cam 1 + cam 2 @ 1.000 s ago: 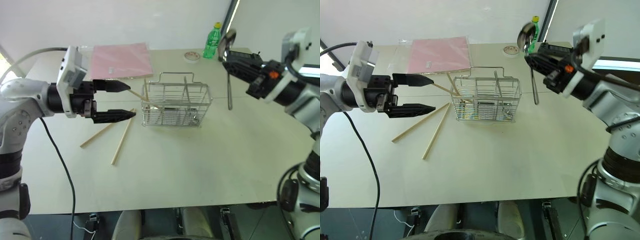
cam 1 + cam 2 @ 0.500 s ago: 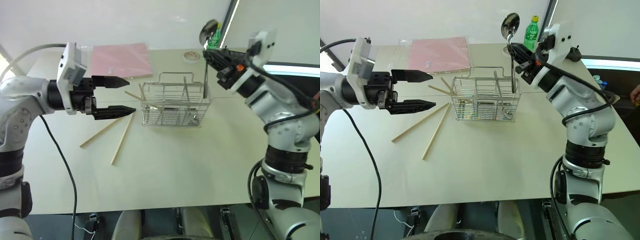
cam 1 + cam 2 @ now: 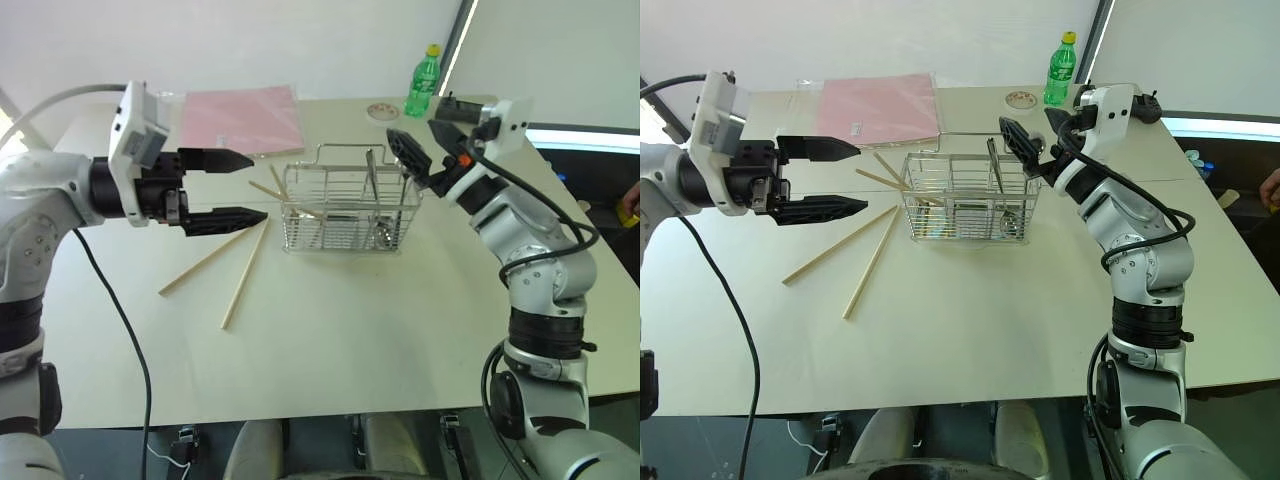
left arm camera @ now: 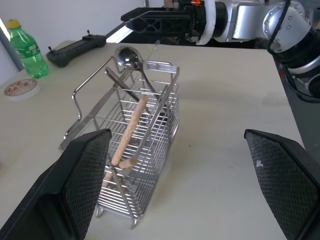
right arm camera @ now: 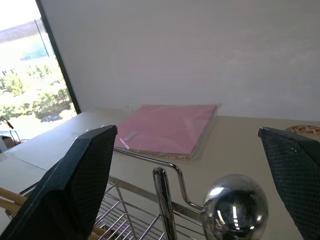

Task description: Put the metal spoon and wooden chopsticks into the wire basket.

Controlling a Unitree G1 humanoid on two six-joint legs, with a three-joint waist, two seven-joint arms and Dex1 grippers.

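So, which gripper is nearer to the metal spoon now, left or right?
The right gripper. It is open just above the metal spoon, which stands in the wire basket. The left gripper is open beside the basket's left end.

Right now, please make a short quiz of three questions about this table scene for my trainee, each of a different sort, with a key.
1. True or false: the metal spoon stands in the wire basket at its end toward the right gripper.
2. How many wooden chopsticks lie on the table outside the basket? A) none B) two C) four
3. Fill in: the left gripper is ____ and holds nothing.

Key:
1. True; its bowl is up.
2. B; at least one more stick leans in the basket.
3. Open.
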